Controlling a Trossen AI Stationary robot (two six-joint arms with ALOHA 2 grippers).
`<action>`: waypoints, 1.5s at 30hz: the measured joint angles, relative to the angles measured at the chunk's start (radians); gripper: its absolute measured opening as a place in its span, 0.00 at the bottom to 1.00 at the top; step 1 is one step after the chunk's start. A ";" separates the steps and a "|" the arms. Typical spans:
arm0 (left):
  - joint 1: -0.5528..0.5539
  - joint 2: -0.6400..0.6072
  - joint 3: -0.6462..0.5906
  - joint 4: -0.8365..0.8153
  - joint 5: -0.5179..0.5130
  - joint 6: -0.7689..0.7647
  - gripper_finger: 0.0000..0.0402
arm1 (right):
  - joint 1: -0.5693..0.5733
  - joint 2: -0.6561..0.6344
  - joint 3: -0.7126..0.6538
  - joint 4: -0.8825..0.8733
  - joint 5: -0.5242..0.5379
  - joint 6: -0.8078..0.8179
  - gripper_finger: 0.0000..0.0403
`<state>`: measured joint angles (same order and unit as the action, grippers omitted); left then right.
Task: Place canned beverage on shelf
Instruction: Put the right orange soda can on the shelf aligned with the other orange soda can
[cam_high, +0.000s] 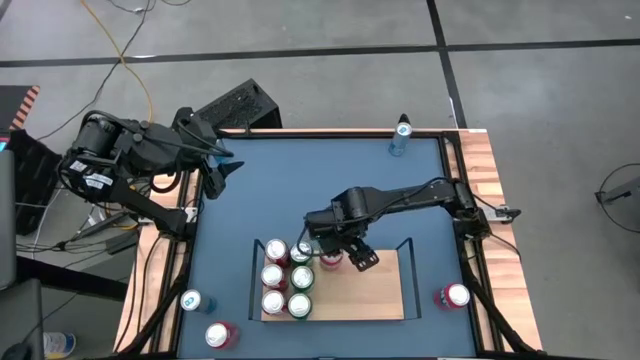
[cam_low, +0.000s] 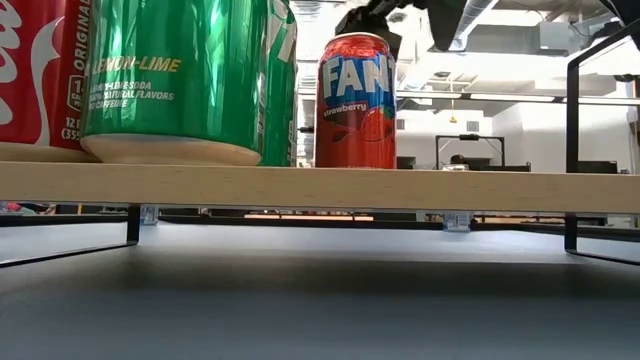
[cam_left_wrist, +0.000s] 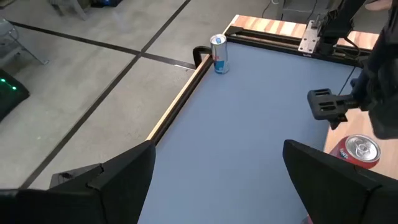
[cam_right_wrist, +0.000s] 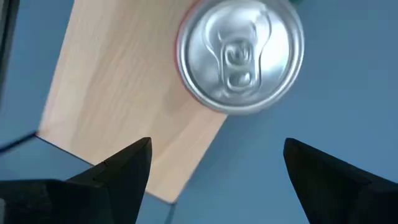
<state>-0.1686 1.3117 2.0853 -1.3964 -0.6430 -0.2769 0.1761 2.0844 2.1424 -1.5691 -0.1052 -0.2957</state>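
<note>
The shelf (cam_high: 365, 290) is a light-wood board with black end rails, near the table's front middle. Several red and green cans (cam_high: 287, 280) stand on its left part. A red strawberry soda can (cam_low: 356, 100) stands upright on its base at the shelf's far edge; its silver top shows in the right wrist view (cam_right_wrist: 239, 56). My right gripper (cam_high: 345, 255) hovers open just above this can, its fingers (cam_right_wrist: 118, 171) apart and clear of the can. My left gripper (cam_high: 222, 165) is open and empty at the table's far left.
A blue can (cam_high: 401, 135) stands at the table's far edge; it also shows in the left wrist view (cam_left_wrist: 218, 53). A red can (cam_high: 455, 296) stands right of the shelf. A blue can (cam_high: 195, 300) and a red can (cam_high: 220, 335) stand near the front left corner.
</note>
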 joint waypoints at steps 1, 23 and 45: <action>0.000 0.000 0.000 0.002 -0.001 0.000 0.84 | 0.000 -0.002 -0.001 -0.001 -0.002 0.020 0.86; 0.066 0.083 0.000 0.153 -0.026 0.029 0.84 | 0.039 -0.607 -0.719 0.037 -0.131 0.538 0.78; 0.331 0.244 0.000 0.341 0.493 -0.066 0.84 | -0.199 -1.260 -0.865 -0.002 -0.060 0.830 0.78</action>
<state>0.1627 1.5558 2.0853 -1.0554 -0.1498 -0.3431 -0.0231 0.8249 1.2771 -1.5714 -0.1647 0.5347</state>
